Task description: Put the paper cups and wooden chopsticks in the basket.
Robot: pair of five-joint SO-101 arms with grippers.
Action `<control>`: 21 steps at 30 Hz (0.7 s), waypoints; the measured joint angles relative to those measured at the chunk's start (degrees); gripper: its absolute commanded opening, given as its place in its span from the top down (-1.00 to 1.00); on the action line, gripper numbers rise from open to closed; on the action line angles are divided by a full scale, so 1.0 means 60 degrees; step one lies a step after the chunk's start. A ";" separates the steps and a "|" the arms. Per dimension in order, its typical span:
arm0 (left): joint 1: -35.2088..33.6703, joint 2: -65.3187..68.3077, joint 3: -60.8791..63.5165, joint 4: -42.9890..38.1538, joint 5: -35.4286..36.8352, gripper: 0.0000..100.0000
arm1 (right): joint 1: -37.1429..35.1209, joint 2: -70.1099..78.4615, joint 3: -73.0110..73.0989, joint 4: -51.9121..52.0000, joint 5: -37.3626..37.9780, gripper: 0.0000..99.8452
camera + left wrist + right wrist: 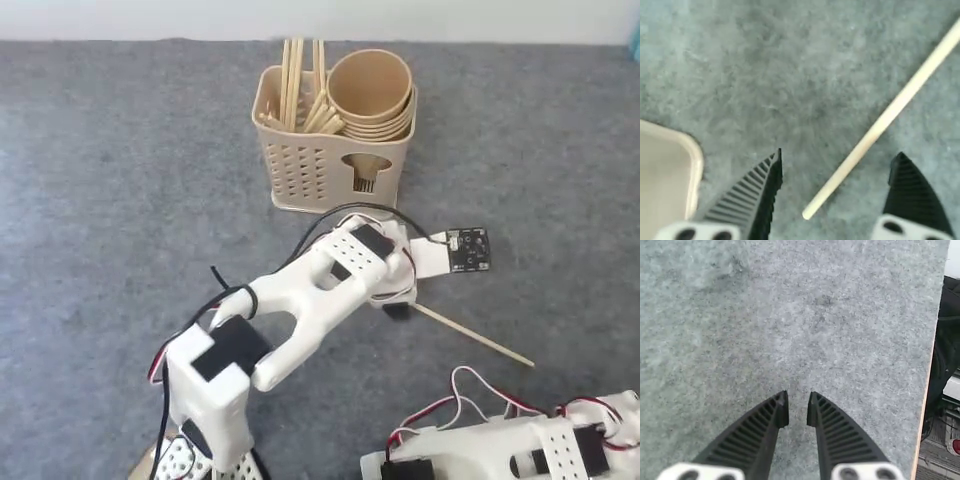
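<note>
A beige slotted basket (330,165) stands at the back of the grey carpet and holds several stacked paper cups (370,90) and several wooden chopsticks (295,85). One loose chopstick (475,338) lies on the carpet in front of the basket, to its right. My left gripper (398,308) is at that stick's left end. In the left wrist view my left gripper (839,152) is open, with the chopstick (880,125) lying slantwise between its fingers (765,192), untouched. My right gripper (797,402) is partly open over bare carpet, holding nothing.
The right arm (540,450) lies folded low at the front right corner. A corner of the basket (670,170) sits close beside the left gripper. The carpet's edge (929,390) runs beside the right gripper, with floor clutter past it.
</note>
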 measured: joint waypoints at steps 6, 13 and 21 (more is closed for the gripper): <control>0.0484 0.0059 -0.0059 0.0308 -0.0498 0.87 | 0.0000 0.0000 0.0000 0.0000 0.0044 0.85; 0.1040 0.0088 -0.0044 0.1187 -0.0879 0.96 | 0.0000 0.0000 0.0000 0.0000 0.0044 0.85; 0.1729 -0.0278 -0.0220 0.3473 -0.0879 0.96 | 0.0000 0.0000 0.0000 0.0000 0.0044 0.85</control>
